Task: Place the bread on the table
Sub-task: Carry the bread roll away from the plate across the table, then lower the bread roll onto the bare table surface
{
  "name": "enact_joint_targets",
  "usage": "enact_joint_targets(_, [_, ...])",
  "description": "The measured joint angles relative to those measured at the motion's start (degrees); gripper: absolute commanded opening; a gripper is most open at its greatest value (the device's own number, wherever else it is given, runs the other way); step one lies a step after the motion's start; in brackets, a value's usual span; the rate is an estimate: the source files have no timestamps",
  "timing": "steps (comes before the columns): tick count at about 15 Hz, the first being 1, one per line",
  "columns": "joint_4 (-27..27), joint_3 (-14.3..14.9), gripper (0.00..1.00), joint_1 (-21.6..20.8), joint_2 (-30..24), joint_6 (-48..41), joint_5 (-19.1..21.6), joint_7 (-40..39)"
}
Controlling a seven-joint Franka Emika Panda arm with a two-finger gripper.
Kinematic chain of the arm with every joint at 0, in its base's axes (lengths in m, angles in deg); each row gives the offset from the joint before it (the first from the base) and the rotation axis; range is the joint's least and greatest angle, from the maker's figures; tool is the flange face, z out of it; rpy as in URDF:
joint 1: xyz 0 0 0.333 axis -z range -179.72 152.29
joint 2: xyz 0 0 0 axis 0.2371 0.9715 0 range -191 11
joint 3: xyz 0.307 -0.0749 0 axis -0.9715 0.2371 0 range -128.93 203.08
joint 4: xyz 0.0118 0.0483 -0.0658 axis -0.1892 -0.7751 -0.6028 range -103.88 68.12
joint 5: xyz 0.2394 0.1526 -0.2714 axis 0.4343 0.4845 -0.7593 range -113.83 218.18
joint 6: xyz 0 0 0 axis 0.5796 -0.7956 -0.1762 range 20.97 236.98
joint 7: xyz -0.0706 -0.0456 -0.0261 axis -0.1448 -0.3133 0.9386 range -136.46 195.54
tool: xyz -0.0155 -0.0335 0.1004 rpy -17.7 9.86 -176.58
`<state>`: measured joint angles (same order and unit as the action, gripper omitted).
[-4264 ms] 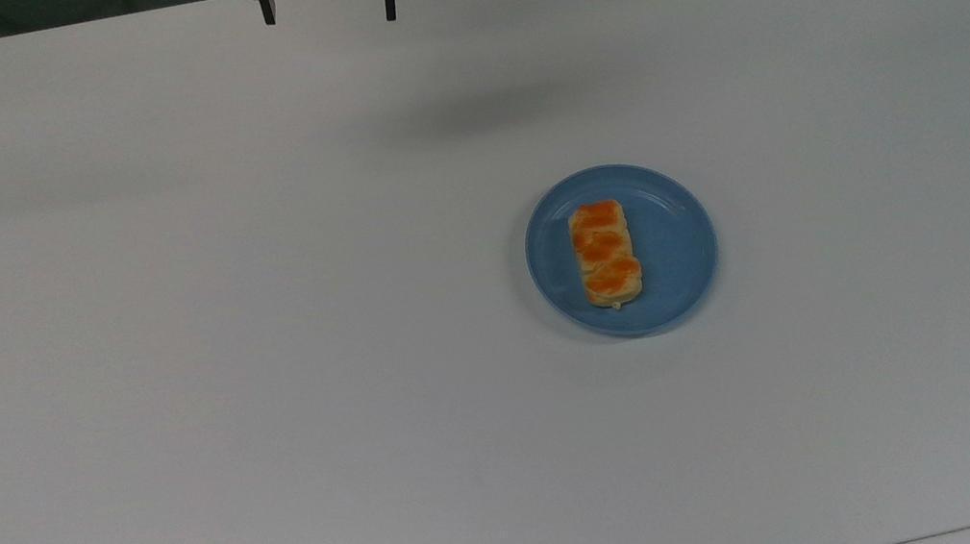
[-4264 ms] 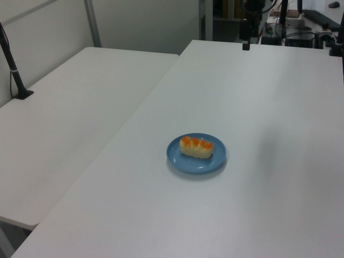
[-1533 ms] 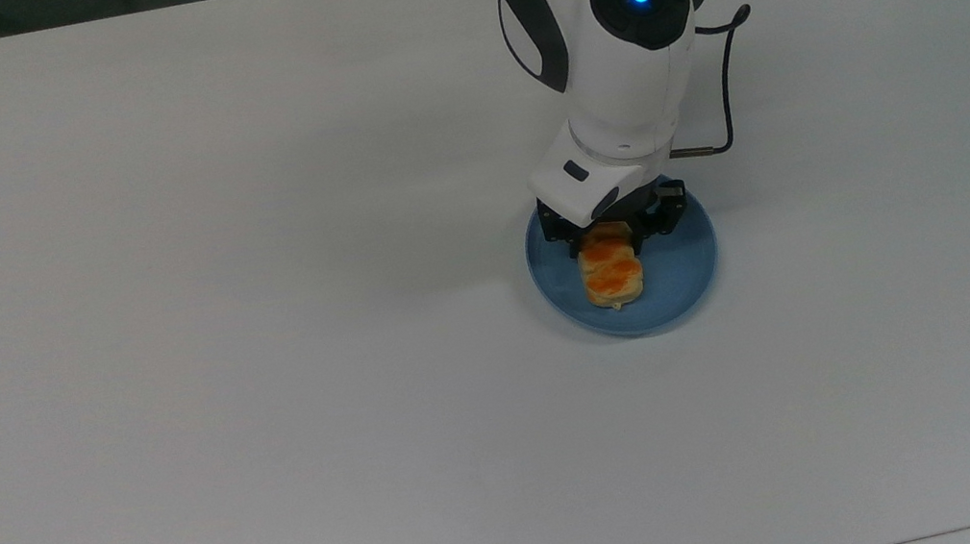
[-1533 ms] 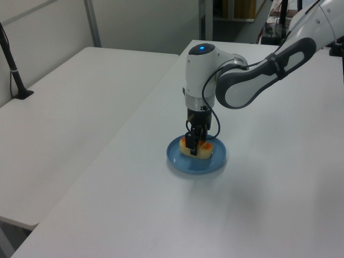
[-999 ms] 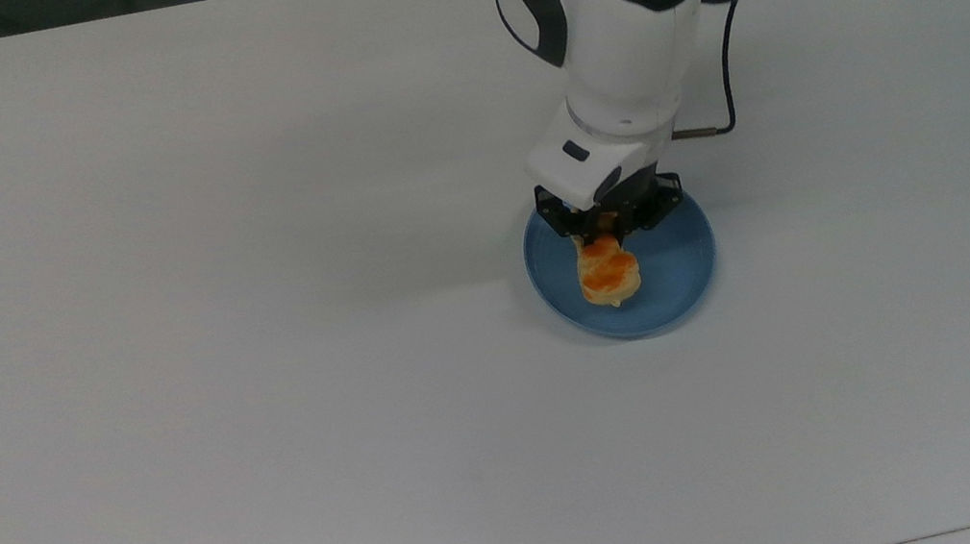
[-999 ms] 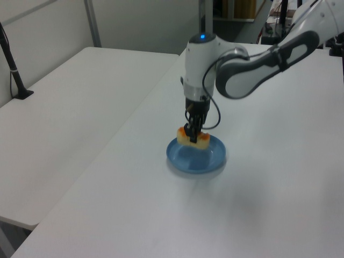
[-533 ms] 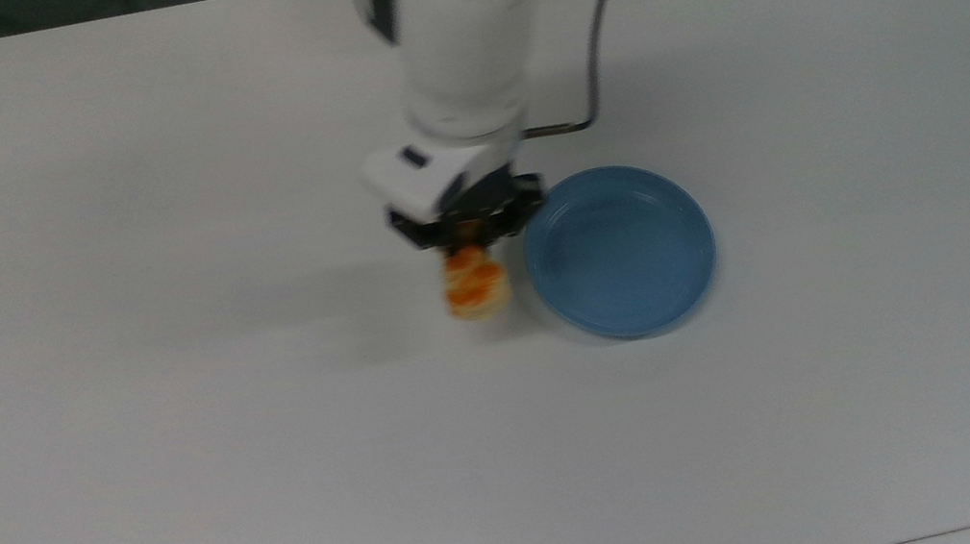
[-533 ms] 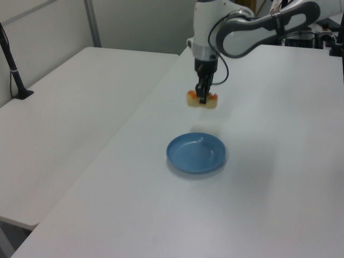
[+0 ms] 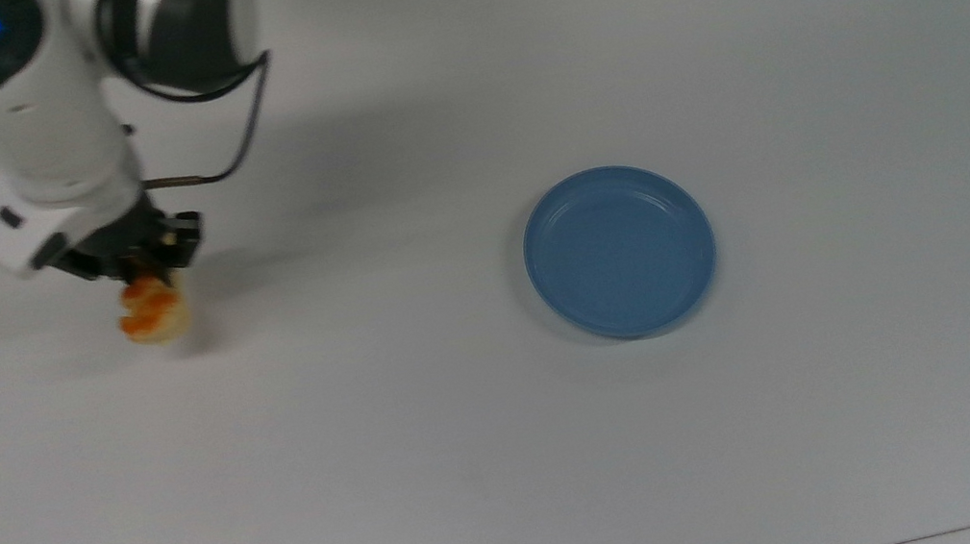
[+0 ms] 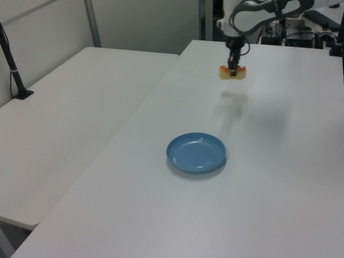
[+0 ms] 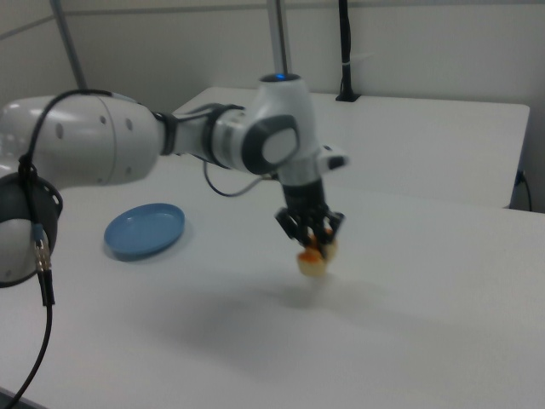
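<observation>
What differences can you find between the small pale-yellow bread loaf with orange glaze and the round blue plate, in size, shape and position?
The small pale-yellow bread loaf with orange glaze is much smaller than the round blue plate. The loaf is lumpy and two-coloured; the plate is flat, round and plain blue. The loaf hangs above the white table, gripped by the robot's hand, while the plate rests on it, holding nothing. In the top view, the loaf is far to the plate's left.

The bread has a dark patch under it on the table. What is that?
Its shadow. In the left view the bread hangs in the end effector, grey patch on the table beneath; in the right view a soft smudge lies under the bread.
</observation>
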<state>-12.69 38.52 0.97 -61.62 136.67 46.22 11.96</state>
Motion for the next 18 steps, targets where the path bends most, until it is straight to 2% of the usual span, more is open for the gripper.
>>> enact_joint_targets(4, [-0.03,0.03,0.31,7.05,2.27,5.58,0.00,-9.42])
enact_joint_targets(8, [-0.12,-0.12,0.36,7.72,5.06,10.75,0.00,-10.93])
enact_joint_targets(9, [-0.15,-0.22,0.41,7.51,5.95,12.43,0.00,-10.93])
enact_joint_targets(10, [-0.17,-0.32,0.57,7.43,6.61,13.62,0.00,-10.91])
enact_joint_targets(11, [-0.20,-0.37,0.76,7.40,7.22,14.78,0.00,-10.62])
enact_joint_targets(12, [-0.19,-0.39,1.00,7.38,7.82,15.74,0.00,-10.10])
enact_joint_targets(18, [0.28,-0.59,1.00,7.35,8.05,16.61,0.00,-8.64])
